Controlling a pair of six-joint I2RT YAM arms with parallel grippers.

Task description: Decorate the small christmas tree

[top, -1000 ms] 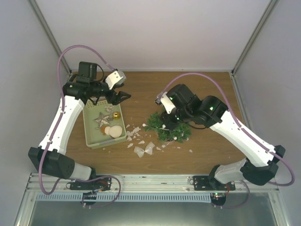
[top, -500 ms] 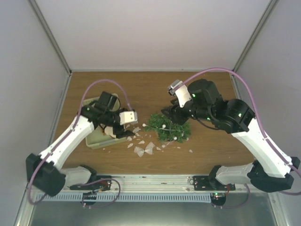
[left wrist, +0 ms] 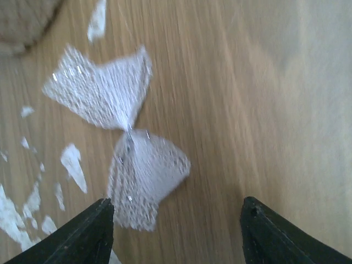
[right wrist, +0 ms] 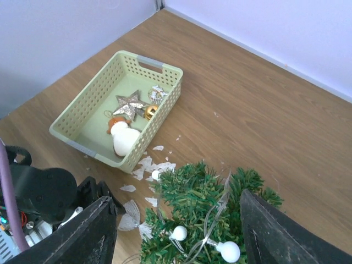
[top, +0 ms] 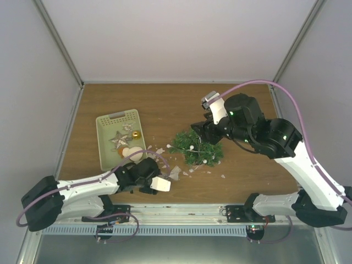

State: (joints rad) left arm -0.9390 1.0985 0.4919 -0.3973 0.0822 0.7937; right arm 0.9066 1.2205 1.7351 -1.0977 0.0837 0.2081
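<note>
The small christmas tree (top: 197,149) stands right of the table's middle, bushy and dark green, with a clear string of white bulbs (right wrist: 227,251) draped on it. My right gripper (right wrist: 176,231) hovers above the tree (right wrist: 212,203), open, with nothing between its fingers. A white mesh bow (left wrist: 121,126) lies flat on the wood just left of the tree, also showing from above (top: 175,172). My left gripper (left wrist: 176,220) is low over the table, open and empty. The bow's lower wing reaches the left fingertip (left wrist: 93,231).
A pale green tray (top: 118,116) at the left holds a silver star (top: 117,138), a gold ball (top: 135,134) and a white ornament (top: 132,152). White flakes (top: 157,157) litter the wood between tray and tree. Walls enclose the table on three sides.
My left arm swung from over the tray down to the front of the table beside the bow. My right gripper opened and lifted off the tree.
</note>
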